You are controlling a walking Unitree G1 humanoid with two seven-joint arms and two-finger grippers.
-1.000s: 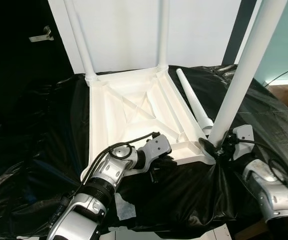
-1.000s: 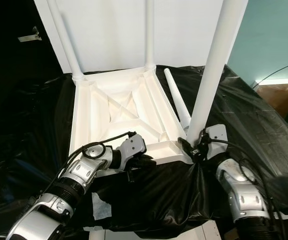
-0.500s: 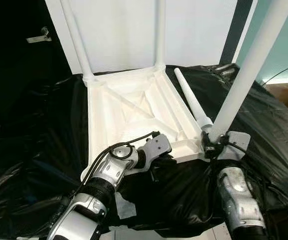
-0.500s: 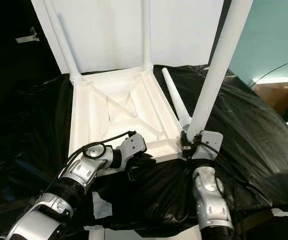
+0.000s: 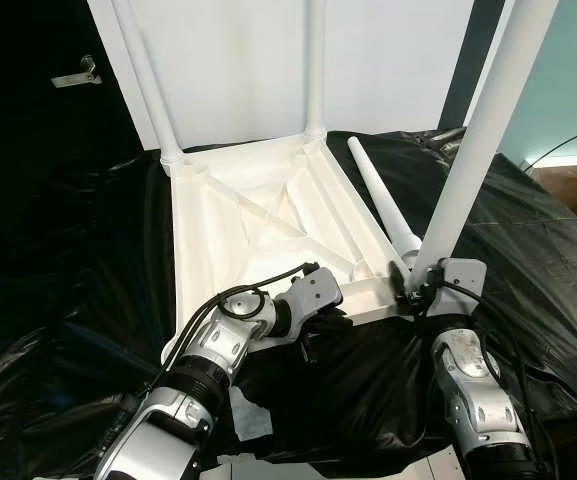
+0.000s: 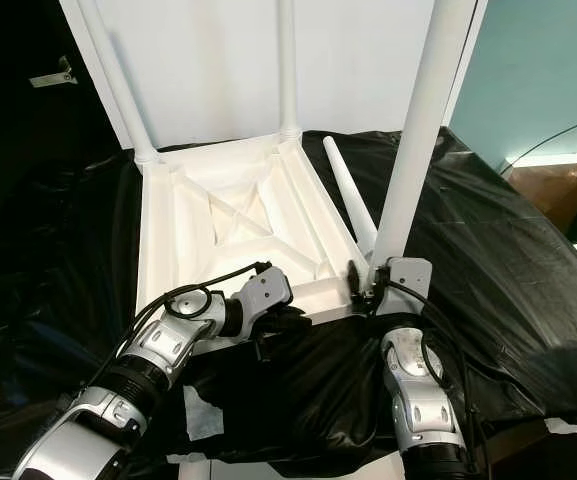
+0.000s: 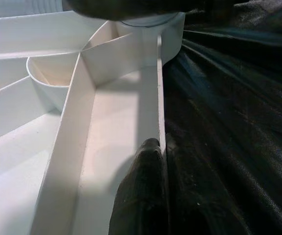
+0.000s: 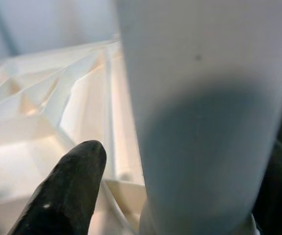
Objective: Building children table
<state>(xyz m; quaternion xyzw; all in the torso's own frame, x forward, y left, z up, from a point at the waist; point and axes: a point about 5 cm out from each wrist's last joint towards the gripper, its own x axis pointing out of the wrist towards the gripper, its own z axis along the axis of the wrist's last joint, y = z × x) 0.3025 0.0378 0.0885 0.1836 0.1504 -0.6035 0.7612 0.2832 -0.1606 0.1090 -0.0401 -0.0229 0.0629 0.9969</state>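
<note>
An upturned white table top (image 5: 268, 215) lies on a black sheet (image 5: 78, 300). Two white legs stand in its far corners, the left one (image 5: 148, 80) and the right one (image 5: 314, 60). At the near right corner my right gripper (image 5: 418, 290) is open around the base of a third leg (image 5: 473, 150), which stands almost upright over the corner socket. The right wrist view has one finger (image 8: 67, 186) beside this leg (image 8: 199, 98). My left gripper (image 5: 313, 330) is shut on the table's near rim (image 7: 158, 98), one finger (image 7: 141, 196) against the wall.
A fourth loose leg (image 5: 380, 205) lies on the sheet just right of the table top. A white panel (image 5: 238, 60) stands behind it, with a teal wall (image 5: 568, 80) at the far right. A pale scrap (image 5: 251, 418) lies on the sheet near my left arm.
My right arm has swung in from the right to sit below the near right corner. The third leg has straightened and its base has shifted slightly left. The left gripper has stayed put.
</note>
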